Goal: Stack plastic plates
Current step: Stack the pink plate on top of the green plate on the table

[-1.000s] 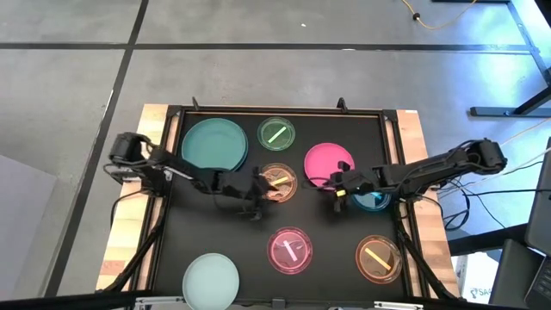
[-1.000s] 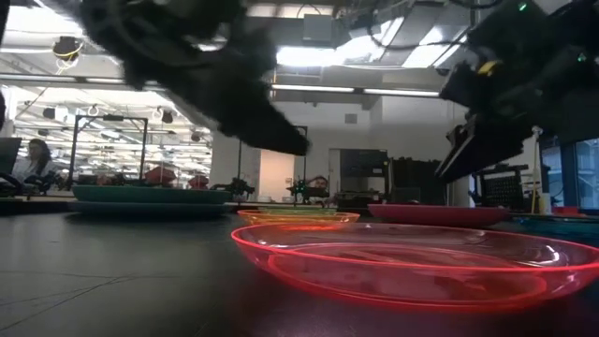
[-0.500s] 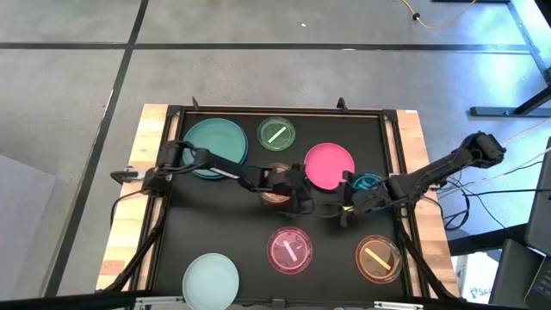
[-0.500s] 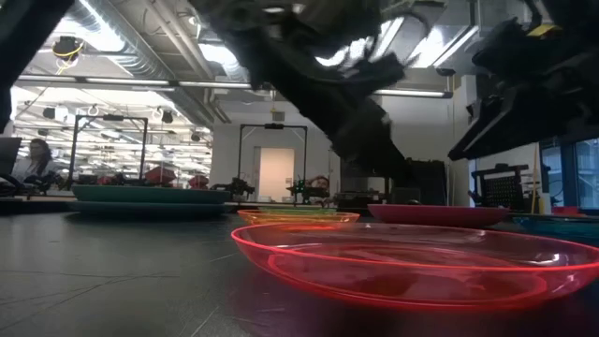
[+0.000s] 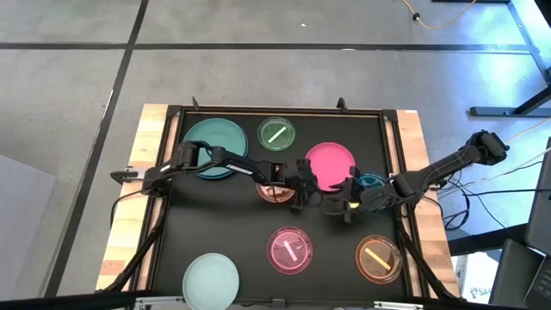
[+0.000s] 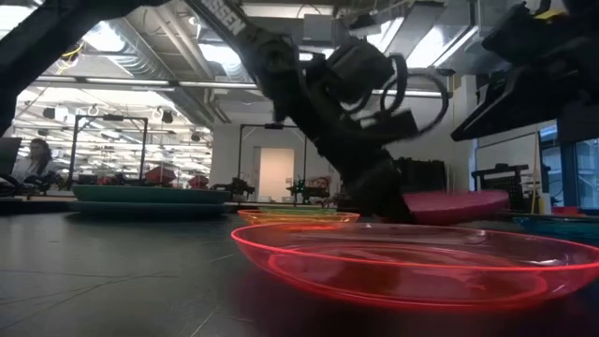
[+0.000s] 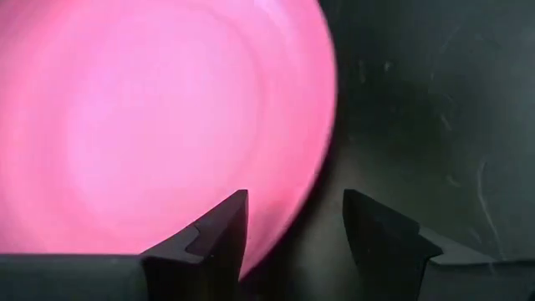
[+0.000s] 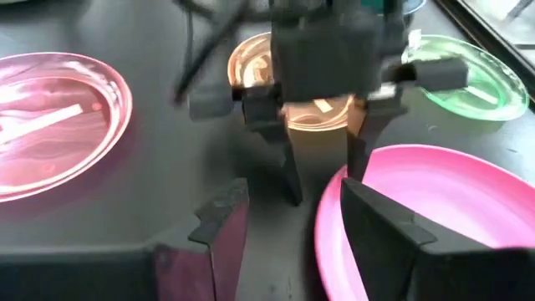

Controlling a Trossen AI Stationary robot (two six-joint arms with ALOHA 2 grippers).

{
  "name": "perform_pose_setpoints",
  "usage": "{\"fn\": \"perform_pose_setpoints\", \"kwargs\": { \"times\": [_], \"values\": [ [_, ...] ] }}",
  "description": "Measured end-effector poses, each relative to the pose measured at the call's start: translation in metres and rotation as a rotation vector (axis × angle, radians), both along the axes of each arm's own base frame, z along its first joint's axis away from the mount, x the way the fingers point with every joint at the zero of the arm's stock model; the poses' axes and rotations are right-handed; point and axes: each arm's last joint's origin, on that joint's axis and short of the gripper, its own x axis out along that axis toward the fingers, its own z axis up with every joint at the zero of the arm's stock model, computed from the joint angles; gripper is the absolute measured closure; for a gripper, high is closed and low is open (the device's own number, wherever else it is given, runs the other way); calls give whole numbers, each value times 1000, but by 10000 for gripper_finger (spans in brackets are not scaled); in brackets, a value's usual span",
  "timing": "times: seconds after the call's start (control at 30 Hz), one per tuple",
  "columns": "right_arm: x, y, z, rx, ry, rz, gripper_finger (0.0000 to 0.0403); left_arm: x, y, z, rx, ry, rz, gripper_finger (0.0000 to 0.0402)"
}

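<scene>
An opaque pink plate [image 5: 330,164] lies right of centre and sits tipped, its right side raised [image 6: 482,200]. My left gripper [image 5: 303,184] is open at its left near rim, one finger over the plate and one outside [image 7: 292,226]. My right gripper [image 5: 348,200] is open at the near right rim, which runs between its fingers [image 8: 288,226]. Around lie a large teal plate [image 5: 213,145], a translucent green plate [image 5: 276,134], an orange plate [image 5: 277,189] partly under the left arm, a translucent pink plate [image 5: 291,250], a striped orange plate [image 5: 379,258], a pale mint plate [image 5: 211,280] and a blue plate [image 5: 372,182] under the right arm. My left gripper stands astride the pink plate's left near rim [image 7: 316,205], slanting down from the table's left. One finger [image 8: 359,155] meets the rim from inside the plate; the other [image 8: 284,171] is outside, over the table. The plate is tilted, low at the fingers, its far right side off the table. My right gripper has the near rim [image 8: 328,219] between its open fingers; I cannot tell whether it touches.
The black table top [image 5: 224,232] is bounded by a raised frame [image 5: 275,109] on wooden boards. There is bare table between the pale mint plate and the translucent pink one. A person sits far off in the room [image 6: 37,159].
My left gripper has moved toward the table's right, from over the orange plate to the pink plate's rim. My right gripper has shifted slightly toward the near edge. The pink plate, flat a second ago, now sits tipped with its right side raised.
</scene>
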Motion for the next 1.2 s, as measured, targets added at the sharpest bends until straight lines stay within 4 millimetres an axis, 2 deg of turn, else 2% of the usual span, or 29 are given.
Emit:
{"fn": "perform_pose_setpoints", "kwargs": {
  "times": [0.37,0.8,0.87,1.03,1.2],
  "values": [
    [0,-1,0,0,-4,-28,219,2,3,-1,15,-17,13,223],
    [0,-1,0,23,-8,-40,219,1,-1,0,25,-15,4,381],
    [0,-1,0,22,-8,-42,219,1,-1,6,31,-19,7,393],
    [-3,1,2,-19,4,-8,219,-4,-3,20,86,-1,44,388],
    [-15,11,24,-103,-83,8,219,-17,-7,59,122,14,79,392]
  ]
}}
